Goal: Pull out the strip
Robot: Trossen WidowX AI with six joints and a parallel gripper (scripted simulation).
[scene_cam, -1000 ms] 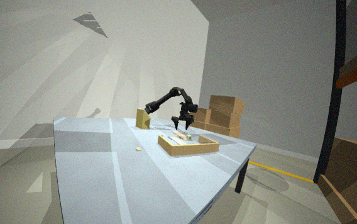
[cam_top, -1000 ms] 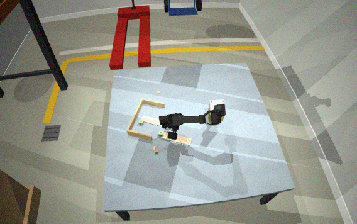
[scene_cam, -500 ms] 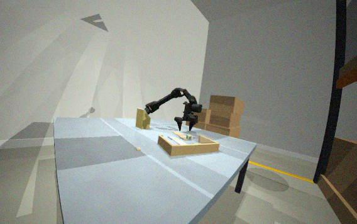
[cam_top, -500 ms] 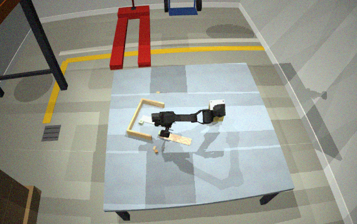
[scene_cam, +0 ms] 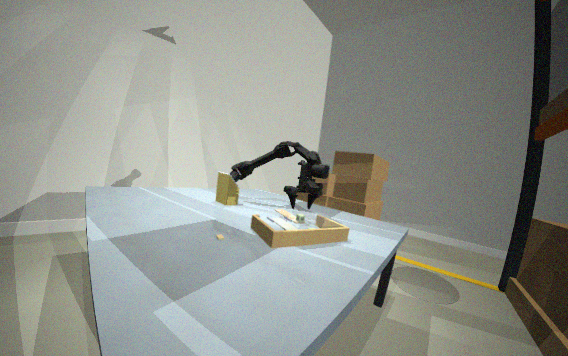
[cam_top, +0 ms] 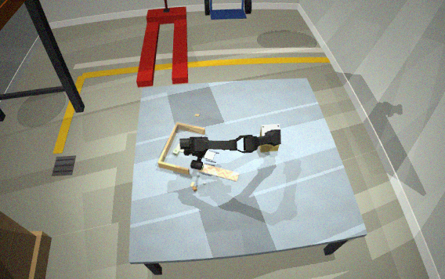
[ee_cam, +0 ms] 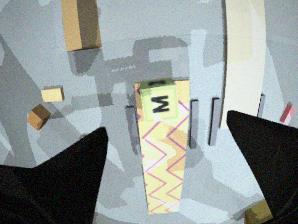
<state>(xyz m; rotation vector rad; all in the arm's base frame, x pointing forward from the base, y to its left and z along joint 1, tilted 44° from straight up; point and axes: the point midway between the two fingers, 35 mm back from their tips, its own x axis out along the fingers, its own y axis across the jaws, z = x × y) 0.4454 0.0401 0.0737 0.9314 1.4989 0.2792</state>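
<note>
A pale green cube marked M [ee_cam: 159, 104] [scene_cam: 300, 218] rests on the far end of the zigzag strip [ee_cam: 161, 172] [cam_top: 225, 173]. In the top view this cube is hidden behind the arm's hand. A plain cream strip [ee_cam: 245, 65] [cam_top: 211, 156] lies beside it, and another small cube [cam_top: 176, 151] is at that strip's far end. My gripper [ee_cam: 168, 125] [scene_cam: 301, 207] is open and empty. It hangs above the zigzag strip near the marked cube, with one fingertip on either side of the strip in the wrist view, touching neither.
A three-sided wooden frame [cam_top: 167, 146] [scene_cam: 310, 237] [ee_cam: 81, 25] stands around the far ends. Low grey rails [ee_cam: 193, 124] [ee_cam: 214, 121] flank the strips. A brown block [ee_cam: 39, 117] [cam_top: 194, 187], a tan block [ee_cam: 52, 94] and a red block [ee_cam: 287, 114] lie to the sides.
</note>
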